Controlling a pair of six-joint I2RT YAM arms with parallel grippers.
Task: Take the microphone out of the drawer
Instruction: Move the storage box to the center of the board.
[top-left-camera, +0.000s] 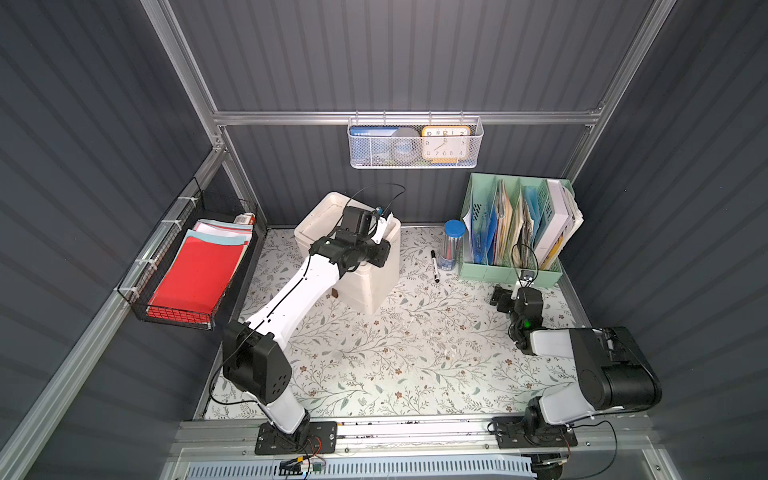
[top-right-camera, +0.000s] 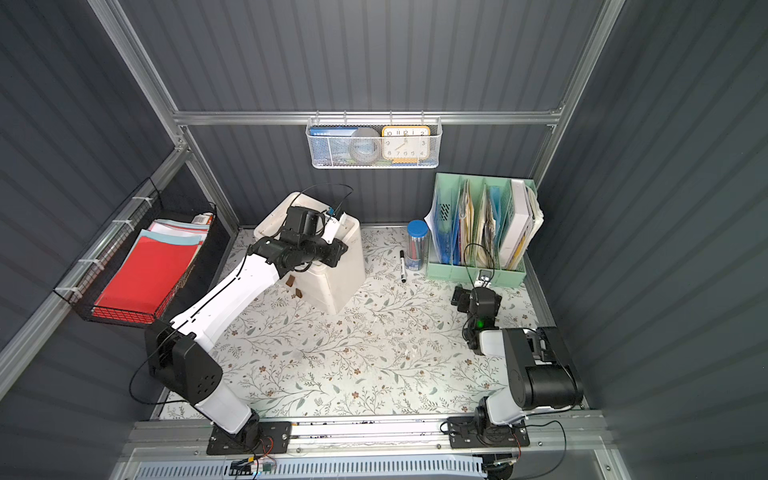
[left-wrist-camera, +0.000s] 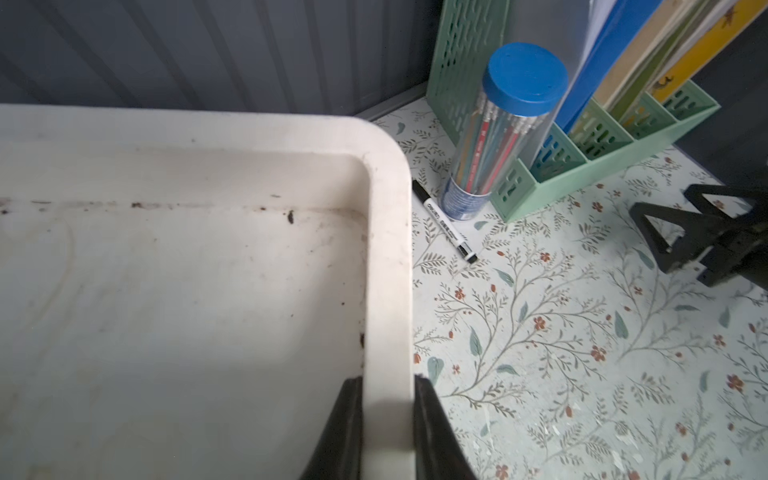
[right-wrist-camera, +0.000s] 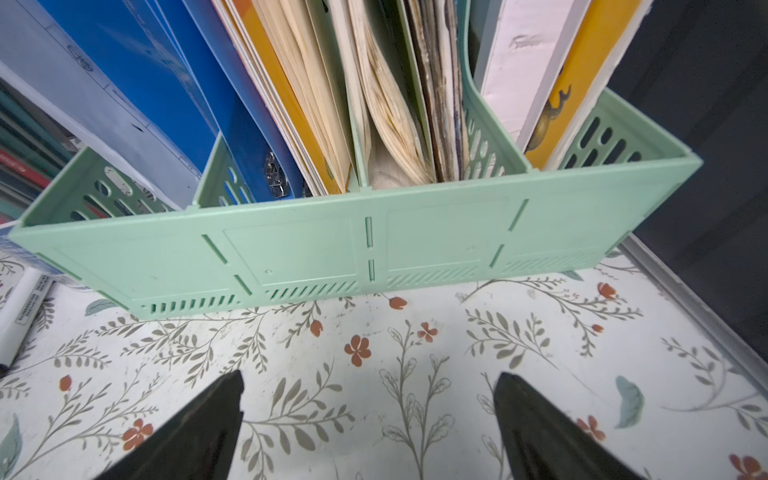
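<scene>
Robot at work: the left hand (left-wrist-camera: 386, 379) is pinching the raised rim of the cream drawer unit (left-wrist-camera: 390, 249), one finger inside the stained top tray and one outside. Only the left wrist view is showing this grip; in both top views the arm's wrist is covering the fingers. A top view is showing what the wrist camera is missing: small brown drawer pulls (top-right-camera: 290, 281) on the unit's face, below the hand. The microphone is showing in no view, so its place cannot be told. Beyond the hand's outer finger, a black marker (left-wrist-camera: 446, 226) is lying on the tabletop (left-wrist-camera: 540, 332) beside a blue-capped pencil tube (left-wrist-camera: 498, 137). The right hand (right-wrist-camera: 370, 375) is hanging over the tabletop, fingers spread wide and holding nothing, facing the green file rack (right-wrist-camera: 332, 249) just ahead.
</scene>
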